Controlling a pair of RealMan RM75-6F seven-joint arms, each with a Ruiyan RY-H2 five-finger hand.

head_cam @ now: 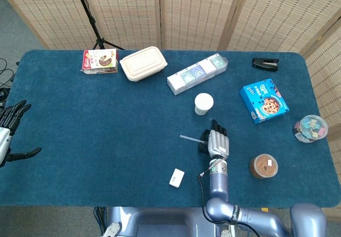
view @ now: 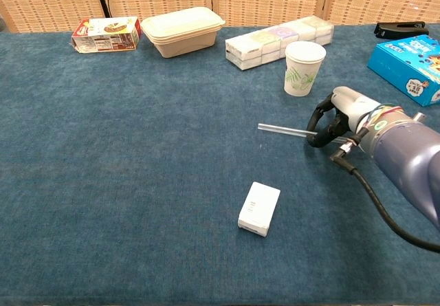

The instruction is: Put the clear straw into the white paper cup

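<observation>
Fingers (right hand): the dark fingers (view: 322, 122) of the right hand (view: 342, 118) curl around the middle of the clear straw (view: 283, 129), pinching it; the far end sticks out to the left of them, free.
Straw: roughly level, pointing left from the fingers, just above the blue worktop (view: 137, 168); whether its free end touches the cloth cannot be told. In the head view it shows as a thin pale line (head_cam: 188, 138) left of the hand (head_cam: 217, 142).
White paper cup: upright with a green leaf print (view: 303, 68), beyond the right hand and a little left of it, near but apart from straw and fingers; mouth open upward (head_cam: 203, 103).
Left hand: at the far left worktop edge (head_cam: 9, 128), fingers apart, holding nothing.
Small white box: flat on the worktop (view: 259, 208), nearer the robot than the straw, well apart from it.
Row of tissue packs (view: 278, 38): behind the cup.
Lidded food container: back left (view: 182, 29), beside a snack carton (view: 106, 33).
Blue cookie box (view: 414, 58): right of the cup.
</observation>
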